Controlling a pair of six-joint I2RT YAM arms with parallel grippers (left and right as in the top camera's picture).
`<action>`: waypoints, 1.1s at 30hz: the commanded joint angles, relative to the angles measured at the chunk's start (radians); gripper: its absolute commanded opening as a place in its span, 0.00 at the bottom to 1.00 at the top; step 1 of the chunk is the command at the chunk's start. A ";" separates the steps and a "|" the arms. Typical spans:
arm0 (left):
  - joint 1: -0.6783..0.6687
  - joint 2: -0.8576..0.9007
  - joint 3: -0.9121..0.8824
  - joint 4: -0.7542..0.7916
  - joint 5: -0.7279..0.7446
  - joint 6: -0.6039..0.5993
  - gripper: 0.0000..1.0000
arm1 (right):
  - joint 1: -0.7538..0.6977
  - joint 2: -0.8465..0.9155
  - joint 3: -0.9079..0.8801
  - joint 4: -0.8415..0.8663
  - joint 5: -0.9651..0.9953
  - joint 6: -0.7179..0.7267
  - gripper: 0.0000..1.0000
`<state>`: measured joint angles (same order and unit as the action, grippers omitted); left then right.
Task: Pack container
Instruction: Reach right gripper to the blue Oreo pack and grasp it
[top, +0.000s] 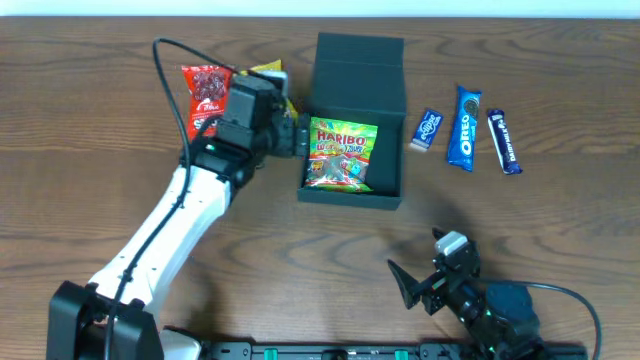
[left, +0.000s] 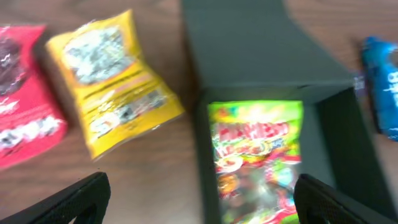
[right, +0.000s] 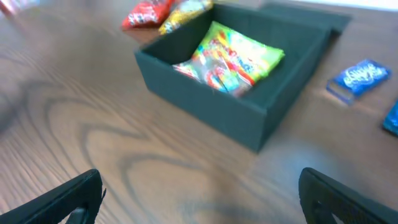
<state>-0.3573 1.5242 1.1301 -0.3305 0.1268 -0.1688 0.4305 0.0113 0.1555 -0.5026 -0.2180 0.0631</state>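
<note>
Left end effector (top: 297, 136) (spread) beside container (top: 350, 197).

From above I have a clear drop into the container (top: 350, 198). Its raised lid (top: 358, 62) walls off the far side. My left tool (top: 297, 136) crowds the left wall, and blue snack packets (top: 466, 127) lie to the right. In front of the container the counter (top: 330, 250) is bare.

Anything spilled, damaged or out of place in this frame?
Nothing stands out. The container sits open, lid up, with a Haribo bag lying inside, and no packet looks torn or spilled.
</note>
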 joint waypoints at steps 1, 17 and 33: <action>0.034 0.002 0.018 -0.036 -0.004 0.047 0.95 | 0.009 -0.006 0.000 0.068 -0.113 0.106 1.00; 0.047 0.002 0.018 -0.065 0.057 0.061 0.95 | 0.008 -0.006 0.000 0.178 -0.230 0.818 0.99; 0.047 0.002 0.018 -0.080 0.057 0.061 0.95 | -0.194 0.443 0.270 0.152 -0.126 0.459 0.99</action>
<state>-0.3145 1.5242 1.1301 -0.4088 0.1802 -0.1253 0.2733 0.3588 0.3477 -0.3405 -0.3622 0.6655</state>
